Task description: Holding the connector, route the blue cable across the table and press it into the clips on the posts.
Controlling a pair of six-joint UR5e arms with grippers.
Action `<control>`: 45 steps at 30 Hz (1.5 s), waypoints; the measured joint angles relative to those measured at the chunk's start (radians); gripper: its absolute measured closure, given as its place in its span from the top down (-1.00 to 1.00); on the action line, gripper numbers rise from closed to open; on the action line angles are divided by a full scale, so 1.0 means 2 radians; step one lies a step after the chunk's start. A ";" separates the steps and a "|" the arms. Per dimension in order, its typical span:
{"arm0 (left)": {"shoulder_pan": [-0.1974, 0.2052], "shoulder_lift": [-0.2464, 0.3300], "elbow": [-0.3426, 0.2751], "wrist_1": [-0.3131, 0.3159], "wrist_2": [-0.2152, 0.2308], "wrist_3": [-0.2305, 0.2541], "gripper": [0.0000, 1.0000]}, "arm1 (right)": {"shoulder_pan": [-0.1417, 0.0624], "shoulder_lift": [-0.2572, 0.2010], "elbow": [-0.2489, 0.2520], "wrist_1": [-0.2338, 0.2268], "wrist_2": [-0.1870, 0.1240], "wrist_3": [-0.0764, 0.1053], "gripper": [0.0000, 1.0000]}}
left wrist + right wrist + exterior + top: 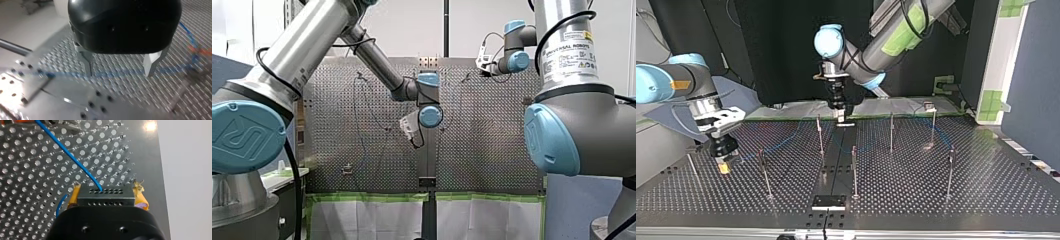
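My right gripper (107,195) has its yellow pads (73,195) shut on a black connector (105,196) with rows of small holes. The blue cable (70,155) leaves the connector and runs ahead over the perforated table. In the top view this gripper (724,164) hangs low at the table's left, and the cable (781,145) trails toward the middle posts (820,135). My left gripper (120,73) stands open just above the table. The blue cable (125,72) lies across beneath its metal fingers (88,63). In the top view it (838,114) hovers at the far middle.
Several thin upright posts (854,170) stand across the perforated table (986,190), one (765,175) close to my right gripper. A black plate (828,202) sits at the near middle edge. A white panel with green tape (1006,55) stands at the top view's right.
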 joint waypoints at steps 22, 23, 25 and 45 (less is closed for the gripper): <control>0.019 -0.006 -0.116 0.117 0.045 -0.010 1.00 | 0.000 0.000 0.000 0.001 0.005 -0.002 -1.00; 0.016 -0.006 -0.121 0.121 0.045 -0.012 1.00 | 0.000 0.000 0.000 0.001 0.005 -0.002 -1.00; 0.011 -0.006 -0.131 0.131 0.043 -0.016 1.00 | 0.000 0.000 0.000 0.001 0.006 -0.002 -1.00; -0.005 -0.006 -0.225 0.226 0.013 -0.021 1.00 | 0.002 0.001 0.000 0.002 0.008 -0.002 -1.00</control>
